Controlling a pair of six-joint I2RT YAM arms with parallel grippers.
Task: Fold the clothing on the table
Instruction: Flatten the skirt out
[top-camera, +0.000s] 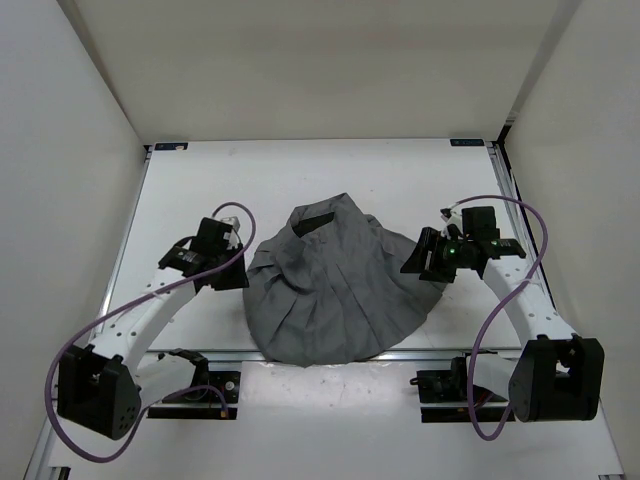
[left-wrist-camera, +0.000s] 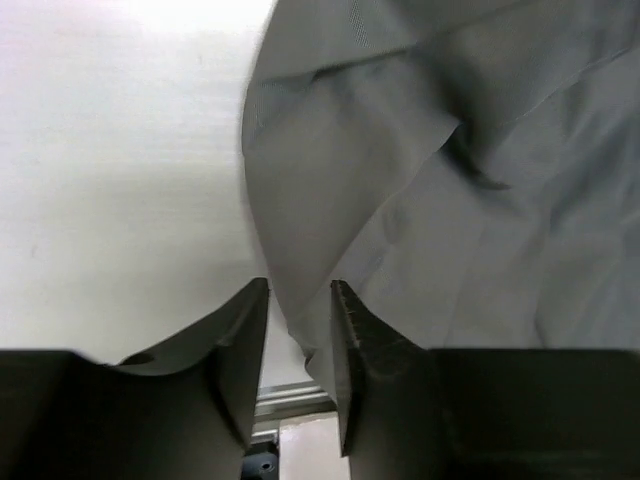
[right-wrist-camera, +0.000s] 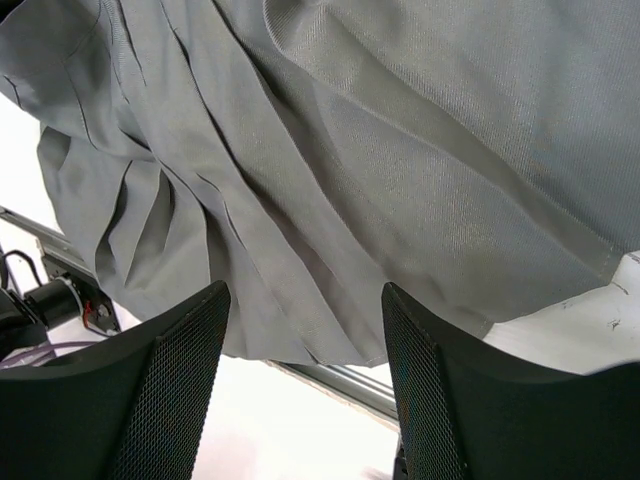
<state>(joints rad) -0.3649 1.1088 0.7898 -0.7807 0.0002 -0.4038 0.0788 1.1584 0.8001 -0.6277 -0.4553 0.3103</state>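
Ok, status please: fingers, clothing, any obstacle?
Right fingers partly open over clothing. Left fingers narrower, at its left edge, no grip seen. Garment rumpled, not folded yet. Nothing in the way.

The medium-grey pleated garment (top-camera: 335, 290) is soft woven cloth, matt, with a fine diagonal weave visible up close, and its darker waistband patch (top-camera: 318, 222) has the same dull finish. The white flat table (top-camera: 200, 190) looks smooth and matt, edged by a silvery aluminium rail (right-wrist-camera: 345, 383) with a satin sheen. The black plastic fingers (right-wrist-camera: 165, 390) of the right gripper (right-wrist-camera: 303, 292) carry a fine mesh texture, while the black fingers (left-wrist-camera: 365, 380) of the left gripper (left-wrist-camera: 300, 287) look smoother and only faintly grained.
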